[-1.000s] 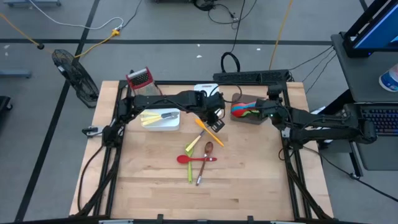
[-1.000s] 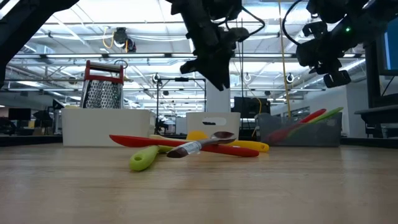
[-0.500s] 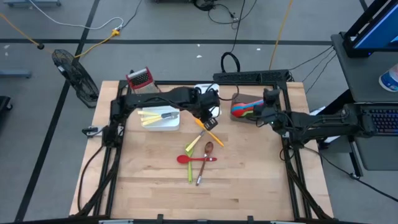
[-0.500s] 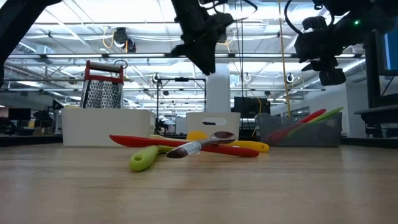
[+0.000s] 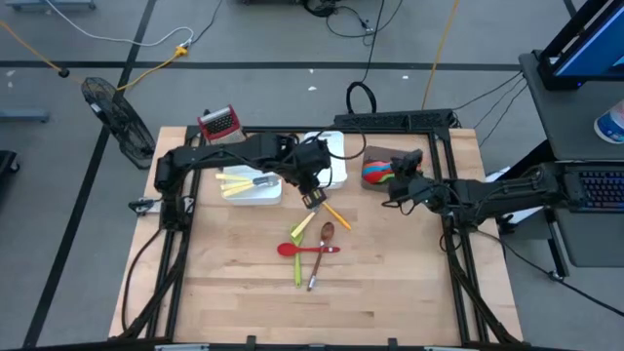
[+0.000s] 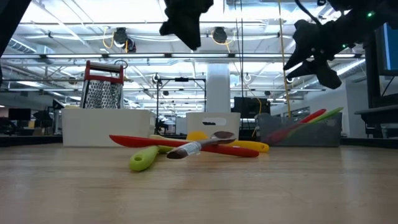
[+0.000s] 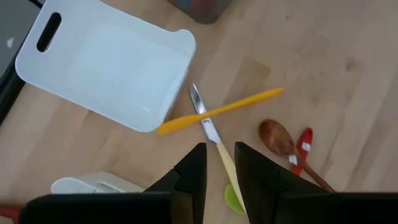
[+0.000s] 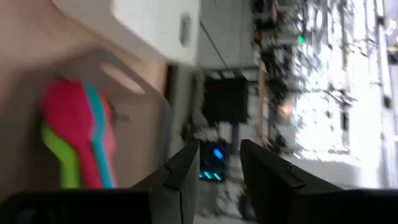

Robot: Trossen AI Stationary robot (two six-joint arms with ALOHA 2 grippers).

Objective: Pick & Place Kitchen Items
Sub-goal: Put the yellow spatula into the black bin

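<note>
- On the bare wood at mid-table lie the loose kitchen items: a yellow stick crossed by a metal-tipped spatula, then a brown spoon; more sit in the brown tray
- Above that crossing hangs my left gripper, fingers slightly apart, pinching nothing
- To do this well, I judge I should drop straight, straddle one handle only, and close away from the crossing
- My right gripper, narrowly parted and empty, moves above the brown tray
</note>
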